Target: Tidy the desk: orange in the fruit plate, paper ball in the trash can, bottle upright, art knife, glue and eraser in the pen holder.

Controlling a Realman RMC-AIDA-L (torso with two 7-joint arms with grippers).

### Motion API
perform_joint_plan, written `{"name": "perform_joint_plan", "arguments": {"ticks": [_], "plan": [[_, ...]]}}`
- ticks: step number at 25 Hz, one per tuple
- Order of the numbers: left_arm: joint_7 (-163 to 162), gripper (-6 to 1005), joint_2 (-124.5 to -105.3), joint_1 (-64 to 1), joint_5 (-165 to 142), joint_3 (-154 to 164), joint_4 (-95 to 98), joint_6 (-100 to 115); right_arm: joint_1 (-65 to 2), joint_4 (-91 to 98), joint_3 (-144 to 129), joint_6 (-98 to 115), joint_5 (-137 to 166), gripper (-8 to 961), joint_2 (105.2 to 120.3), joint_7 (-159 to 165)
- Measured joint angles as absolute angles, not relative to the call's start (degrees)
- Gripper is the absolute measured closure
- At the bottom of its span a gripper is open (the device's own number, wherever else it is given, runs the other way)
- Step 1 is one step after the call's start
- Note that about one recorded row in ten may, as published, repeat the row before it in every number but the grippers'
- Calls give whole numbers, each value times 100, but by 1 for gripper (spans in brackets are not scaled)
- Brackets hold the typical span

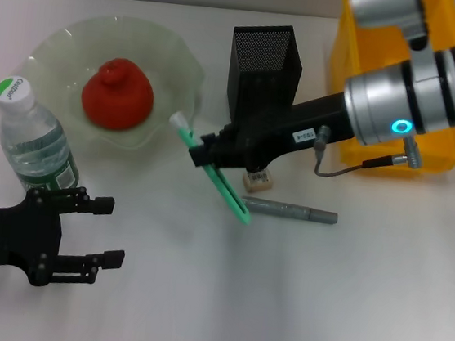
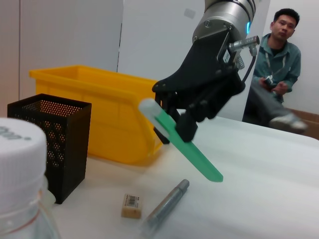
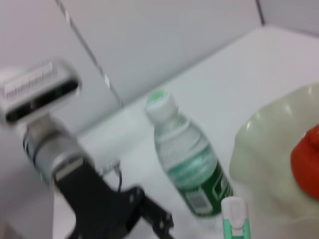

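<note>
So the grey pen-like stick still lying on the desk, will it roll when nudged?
Probably. The grey stick looks round and lies flat on the smooth table, so a sideways push would likely roll it. It looks stiff and light. The right pincer holds the green knife above it; the eraser sits close by.

This looks to me like a robotics lab or test room set up as a mock desk. My worktop (image 1: 342, 315) is plain white and holds a few desk items, backed by blank pale wall panels (image 2: 70, 35). A yellow plastic parts bin (image 2: 99, 109) stands in for a trash can beside a black mesh pen holder (image 2: 50, 144). A man in a teal jacket (image 2: 276, 59) sits watching at the far side.
</note>
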State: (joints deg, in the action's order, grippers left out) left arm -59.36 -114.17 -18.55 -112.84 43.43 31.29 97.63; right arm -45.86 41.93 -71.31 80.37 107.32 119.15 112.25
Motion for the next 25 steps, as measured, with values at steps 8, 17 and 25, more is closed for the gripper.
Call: {"name": "perform_joint_plan", "arguments": {"ticks": [8, 17, 25], "plan": [[-5932, 229, -11408, -1854, -11285, 4333, 3134, 9763, -4551, 3111, -6009, 8118, 10089, 786, 11904, 10588], [-5853, 229, -11412, -1836, -11286, 4260, 3132, 9761, -4156, 2813, -5690, 8065, 8919, 785, 11881, 9919], [-5853, 229, -11416, -1844, -11282, 4261, 3129, 9767, -4091, 2300, -5176, 7805, 8280, 785, 11913, 8760]]}}
